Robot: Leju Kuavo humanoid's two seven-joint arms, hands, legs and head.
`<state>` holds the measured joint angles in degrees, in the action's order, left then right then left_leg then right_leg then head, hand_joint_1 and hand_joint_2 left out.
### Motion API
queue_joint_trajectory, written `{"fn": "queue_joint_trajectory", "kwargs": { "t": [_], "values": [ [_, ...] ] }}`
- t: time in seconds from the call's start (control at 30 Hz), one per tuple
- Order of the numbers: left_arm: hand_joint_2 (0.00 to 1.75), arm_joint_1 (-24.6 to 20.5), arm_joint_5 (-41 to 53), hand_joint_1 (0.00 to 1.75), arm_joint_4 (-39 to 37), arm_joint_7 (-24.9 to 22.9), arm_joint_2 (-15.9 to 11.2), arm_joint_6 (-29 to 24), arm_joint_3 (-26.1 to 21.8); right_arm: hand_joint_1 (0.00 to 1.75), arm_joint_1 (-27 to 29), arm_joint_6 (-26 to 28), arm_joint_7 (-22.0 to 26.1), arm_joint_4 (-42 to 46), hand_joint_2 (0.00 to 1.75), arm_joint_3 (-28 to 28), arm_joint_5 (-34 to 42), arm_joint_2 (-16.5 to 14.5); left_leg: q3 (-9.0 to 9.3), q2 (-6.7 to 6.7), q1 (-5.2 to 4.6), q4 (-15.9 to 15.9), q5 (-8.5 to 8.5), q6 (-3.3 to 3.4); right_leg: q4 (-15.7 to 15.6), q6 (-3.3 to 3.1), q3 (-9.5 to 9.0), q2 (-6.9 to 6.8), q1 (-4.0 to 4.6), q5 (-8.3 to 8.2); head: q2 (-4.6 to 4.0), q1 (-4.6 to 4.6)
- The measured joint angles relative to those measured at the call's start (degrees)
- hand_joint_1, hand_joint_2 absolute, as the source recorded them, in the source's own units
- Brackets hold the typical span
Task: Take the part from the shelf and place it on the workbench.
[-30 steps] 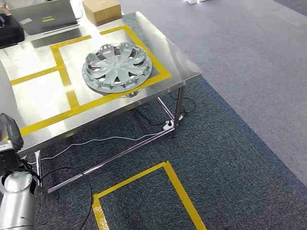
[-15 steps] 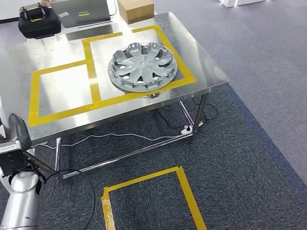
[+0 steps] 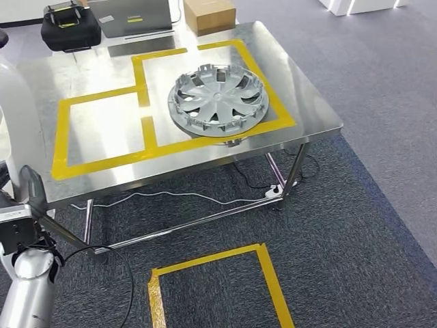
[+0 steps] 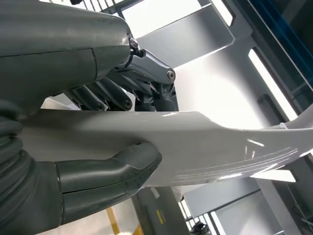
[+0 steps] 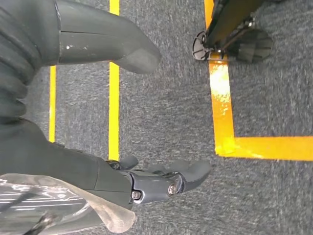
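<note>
My left hand (image 4: 55, 54) grips a smooth white curved part (image 4: 221, 147) between its thumb (image 4: 110, 174) and its darker fingers. In the head view the same white part (image 3: 18, 102) rises along the left edge, above my silver left arm (image 3: 28, 287). Ahead stands the steel workbench (image 3: 304, 96), marked with yellow tape rectangles. A silver hubcap (image 3: 218, 100) lies in the right rectangle, and the left rectangle (image 3: 103, 130) is bare. My right hand (image 5: 74, 169) hangs over the carpet with its fingers apart and nothing in it.
At the bench's far edge sit a black case (image 3: 69, 27), a laptop (image 3: 136, 17) and a cardboard box (image 3: 209, 14). Cables (image 3: 170, 197) and a power strip (image 3: 273, 191) lie under the bench. A yellow tape square (image 3: 216, 287) marks the carpet in front.
The whole picture has shifted, so the camera has turned: the workbench now sits more centred and squarer to me. More of the white part now shows at the left edge.
</note>
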<state>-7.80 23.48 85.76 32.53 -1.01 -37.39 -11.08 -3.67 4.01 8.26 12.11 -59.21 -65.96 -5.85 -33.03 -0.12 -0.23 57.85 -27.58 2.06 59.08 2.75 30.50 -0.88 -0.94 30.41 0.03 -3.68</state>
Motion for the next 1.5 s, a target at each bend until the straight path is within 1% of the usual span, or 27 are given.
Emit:
{"fn": "queue_joint_trajectory", "kwargs": {
  "t": [0.07,0.17,0.23,0.27,0.33,0.37,0.4,0.47,0.5,0.57,0.6,0.67,0.7,0.73,0.77,0.8,0.87,0.9,0.93,1.17,1.2,1.23,1.27,1.3,1.33,1.4,1.5],
  "values": [
    [1.75,0.0,0.0,1.75,0.0,-0.1,0.0,0.0,0.2,0.00,-0.2,-0.1,0.0,0.0,1.75,0.0,0.0,0.0,1.18,-0.12,0.29,-0.3,-0.35,0.49,4.6,0.25,2.79,0.30,0.00,1.26,0.01,0.29],
    [1.75,0.3,0.0,1.75,0.1,-0.1,0.0,0.1,0.6,0.00,0.1,-0.3,0.0,0.0,1.75,0.0,0.0,0.0,2.43,-0.37,0.25,-0.3,-1.64,0.75,14.4,0.61,10.44,0.68,0.04,4.45,0.01,0.57],
    [1.75,0.6,-0.1,1.75,0.1,-0.2,0.0,0.1,0.8,0.00,0.4,-0.4,0.0,0.0,1.75,0.0,0.0,0.0,4.10,-0.63,0.25,-0.3,-2.98,0.66,13.9,0.69,12.59,0.72,0.10,4.64,0.01,0.64],
    [1.75,0.7,-0.1,1.75,0.1,-0.2,0.0,0.2,0.9,0.00,0.6,-0.4,0.0,0.0,1.75,0.0,0.0,0.0,5.16,-0.69,0.25,-0.3,-3.80,0.56,10.9,0.52,12.33,0.72,0.12,2.94,0.01,0.67],
    [1.75,0.8,-0.1,1.75,0.0,-0.3,0.0,0.2,1.0,0.00,0.9,-0.4,0.0,0.0,1.75,0.0,0.0,0.0,6.86,-0.76,0.16,-0.3,-5.55,0.18,3.8,-0.03,11.26,0.71,0.19,-3.49,0.01,0.76],
    [1.75,0.9,-0.1,1.75,0.0,-0.3,0.0,0.2,1.0,0.00,0.9,-0.4,0.0,0.0,1.75,0.0,0.0,0.0,7.42,-0.80,0.08,-0.5,-6.32,-0.10,1.5,-0.37,10.66,0.70,0.28,-5.89,0.01,0.78],
    [1.75,0.9,-0.1,1.75,0.0,-0.3,0.0,0.2,1.0,0.00,0.9,-0.5,0.0,0.0,1.75,0.0,0.0,0.0,7.99,-0.83,0.02,-0.8,-6.67,-0.44,0.3,-0.73,10.25,0.72,0.35,-7.28,0.01,0.79],
    [1.75,0.9,-0.1,1.75,0.1,-0.2,-0.1,0.2,1.1,0.00,0.8,-0.5,0.0,0.0,1.75,0.0,-0.1,0.0,8.32,-0.84,-0.02,0.0,-5.92,-1.11,-0.3,-1.53,8.86,0.72,0.34,-6.67,0.01,0.79],
    [1.75,0.9,-0.1,1.75,0.1,-0.2,-0.1,0.2,1.2,0.00,0.8,-0.5,0.0,0.0,1.75,0.0,-0.1,0.0,7.47,-0.76,0.00,2.1,-4.61,-1.39,-0.6,-1.88,8.09,0.74,0.22,-6.38,0.01,0.79],
    [1.75,0.8,-0.1,1.75,0.1,-0.2,-0.2,0.2,1.3,0.00,0.8,-0.5,0.0,0.0,1.75,0.0,0.0,0.0,2.99,-0.60,0.13,9.5,-2.73,-1.85,-1.2,-2.40,6.11,0.76,-0.01,-5.22,0.01,0.73],
    [1.75,0.9,-0.1,1.75,0.1,-0.2,-0.2,0.2,1.3,0.00,0.8,-0.5,0.0,0.0,1.75,0.0,0.0,0.0,0.43,-0.54,0.26,13.0,-3.35,-2.06,-1.4,-2.53,5.07,0.78,-0.02,-4.47,0.00,0.70],
    [1.75,1.0,-0.1,1.75,0.1,-0.2,-0.2,0.2,1.4,0.00,0.9,-0.5,0.0,0.0,1.75,0.0,0.0,0.0,-3.56,-0.53,0.53,16.2,-8.69,-2.41,-1.6,-2.65,2.68,0.83,-0.04,-2.89,0.00,0.69],
    [1.75,1.1,-0.1,1.75,0.1,-0.2,-0.2,0.2,1.4,0.00,0.9,-0.6,0.0,0.0,1.75,0.0,0.0,0.0,-4.73,-0.51,0.64,15.9,-11.69,-2.56,-1.6,-2.64,1.36,0.92,-0.05,-2.05,0.00,0.71],
    [1.75,1.1,-0.1,1.75,0.1,-0.2,-0.2,0.2,1.4,0.00,0.9,-0.6,0.0,0.0,1.75,0.0,-0.1,0.0,-5.43,-0.48,0.72,14.5,-13.48,-2.63,-1.6,-2.59,-0.02,1.02,-0.06,-1.11,0.01,0.69],
    [1.75,1.1,-0.1,1.75,0.1,-0.3,-0.2,0.2,1.4,0.00,0.9,-0.6,0.0,0.0,1.75,0.0,-0.1,0.0,-5.76,-0.45,0.77,12.2,-13.06,-2.61,-1.6,-2.43,-1.37,1.12,-0.07,-0.14,0.01,0.69],
    [1.75,1.1,-0.1,1.75,0.1,-0.3,-0.2,0.1,1.4,0.00,0.9,-0.7,0.1,0.0,1.75,0.0,-0.1,0.0,-5.91,-0.38,0.80,9.1,-9.61,-2.45,-1.7,-2.23,-2.34,1.19,-0.07,0.88,0.01,0.69],
    [1.75,1.4,0.4,1.75,-0.1,-0.7,-0.2,-0.1,1.5,0.00,0.9,-0.7,0.1,-0.1,1.75,0.0,-0.1,0.0,-6.04,-0.22,0.54,4.5,-0.17,-1.98,-1.3,-1.59,-4.15,1.34,0.02,2.83,-0.01,0.84],
    [1.75,1.5,0.8,1.75,-0.2,-1.0,-0.3,-0.3,1.6,0.00,0.9,-0.8,0.1,-0.1,1.75,0.0,-0.1,0.0,-6.05,-0.19,0.35,3.6,3.05,-1.68,-1.2,-1.21,-4.44,1.38,0.02,3.60,-0.01,0.90],
    [1.75,1.7,1.1,1.75,-0.3,-1.3,-0.3,-0.3,1.6,0.00,0.9,-0.8,0.1,-0.1,1.75,0.0,-0.1,0.0,-6.00,-0.21,0.16,3.7,4.00,-1.48,-1.0,-0.87,-4.81,1.42,0.02,4.12,-0.01,0.96],
    [1.75,1.6,1.7,1.75,-0.3,-1.8,-0.4,-0.3,1.8,0.00,0.6,-0.9,0.1,-0.1,1.75,0.0,-0.1,0.0,-5.68,-0.33,0.11,3.6,3.48,-0.90,-1.5,-0.20,-4.94,1.29,-0.13,4.83,-0.01,0.96],
    [1.75,1.5,1.8,1.75,-0.6,-2.0,-0.4,-0.2,1.8,0.00,0.3,-0.9,0.2,-0.1,1.75,0.0,-0.1,0.0,-5.30,-0.35,0.18,3.2,3.17,-0.51,1.6,0.08,-3.04,1.23,-0.15,6.25,-0.01,0.99],
    [1.75,1.6,2.2,1.75,-1.1,-2.3,-0.6,0.4,1.8,0.00,0.2,-0.9,0.3,0.0,1.75,-0.1,-0.2,0.0,-4.64,-0.42,0.22,2.7,2.62,-0.12,5.6,0.33,0.17,1.18,-0.15,6.87,-0.01,1.03],
    [1.75,1.8,2.6,1.75,-1.8,-2.7,-0.7,1.2,1.8,0.00,0.2,-0.9,0.4,0.0,1.75,-0.2,-0.2,0.0,-3.86,-0.49,0.26,2.3,2.04,0.17,8.8,0.46,3.31,1.13,-0.14,6.61,-0.01,1.08],
    [1.75,2.0,3.0,1.75,-2.6,-3.1,-0.9,2.1,1.8,0.00,0.2,-0.9,0.5,0.0,1.75,-0.3,-0.3,0.0,-3.13,-0.57,0.18,2.2,1.39,0.38,10.9,0.43,6.18,1.12,-0.09,5.23,-0.01,1.11],
    [1.75,2.2,3.5,1.75,-3.4,-3.4,-1.1,3.1,1.8,0.00,0.3,-0.9,0.6,0.0,1.75,-0.4,-0.4,0.0,-2.47,-0.65,0.13,2.2,0.86,0.29,8.4,0.20,6.61,1.12,-0.05,2.09,-0.01,1.12],
    [1.75,2.1,4.6,1.75,-4.5,-3.8,-1.6,4.4,1.8,0.00,0.2,-0.9,0.8,0.0,1.75,-0.7,-0.5,0.0,-1.84,-0.73,-0.05,2.2,0.30,-0.15,2.2,-0.36,4.51,1.15,0.15,-1.35,-0.01,1.10],
    [1.75,2.3,5.9,1.75,-6.2,-4.5,-2.3,5.5,1.9,0.00,0.2,-0.9,1.0,0.0,1.75,-1.0,-0.6,0.0,-1.68,-0.80,-0.06,1.9,0.25,-1.03,0.0,-1.12,3.17,1.30,0.34,-1.51,-0.01,0.98]
  ]
}}
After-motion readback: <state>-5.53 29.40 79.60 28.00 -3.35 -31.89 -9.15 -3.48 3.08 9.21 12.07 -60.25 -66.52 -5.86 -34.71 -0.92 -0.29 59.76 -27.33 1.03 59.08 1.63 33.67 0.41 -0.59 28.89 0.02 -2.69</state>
